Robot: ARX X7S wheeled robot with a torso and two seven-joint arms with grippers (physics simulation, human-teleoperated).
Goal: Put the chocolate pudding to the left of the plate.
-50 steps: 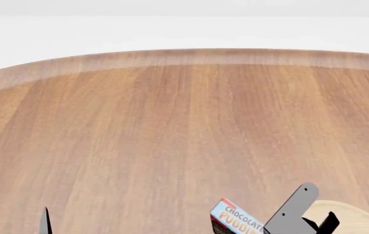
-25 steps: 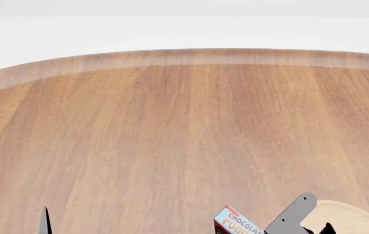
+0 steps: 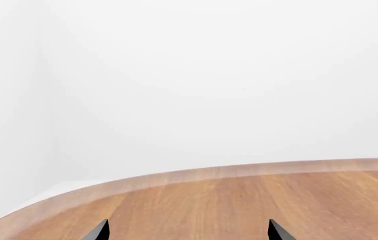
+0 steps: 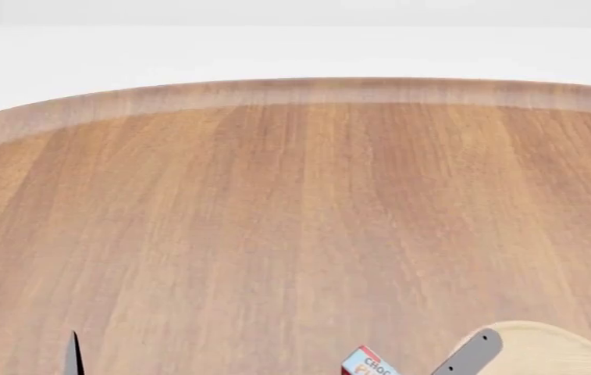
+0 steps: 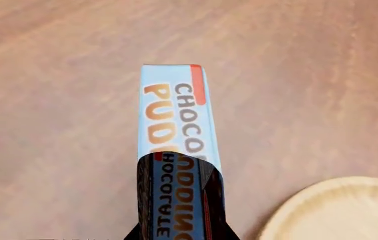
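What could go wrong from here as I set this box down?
The chocolate pudding and right gripper sit at the head view's bottom edge, nearly cropped, so the landing spot is hard to judge there. In the right wrist view the plate lies close beside the box; lowering carelessly could clip its rim.

Printed on the light-blue top of the chocolate pudding point(image 5: 174, 112): "CHOCO…" in brown, "PUD…" in orange, both cut off; mirrored "CHOCOLATE PUDDING" reflected on the glossy finger point(image 5: 179, 197). In the head view, only "CHOC" legible.
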